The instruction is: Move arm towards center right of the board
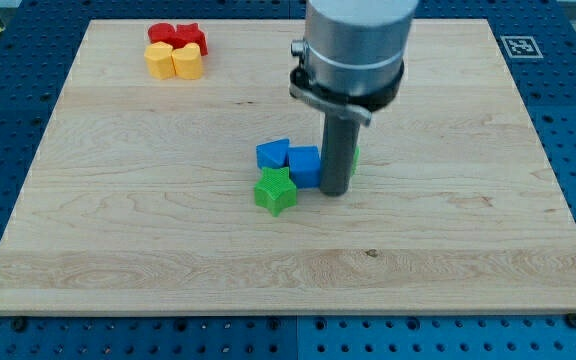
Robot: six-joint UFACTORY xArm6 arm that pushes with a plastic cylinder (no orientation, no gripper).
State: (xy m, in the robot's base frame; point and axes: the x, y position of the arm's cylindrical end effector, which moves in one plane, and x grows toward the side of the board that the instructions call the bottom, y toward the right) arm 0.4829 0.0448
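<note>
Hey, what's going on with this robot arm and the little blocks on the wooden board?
I'm a robot arm with a straight rod, and my tip rests near the middle of the wooden board, right beside a blue block. Another blue block and a green star sit to the view's left of it, and a bit of green peeks out behind the rod. Red blocks and yellow blocks cluster at the top left. I'm headed for the board's centre right.

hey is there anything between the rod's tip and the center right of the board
Nothing visible blocks that path. My tip sits beside the blue blocks, a green block partly hidden behind the rod. The board toward the view's right is bare.
</note>
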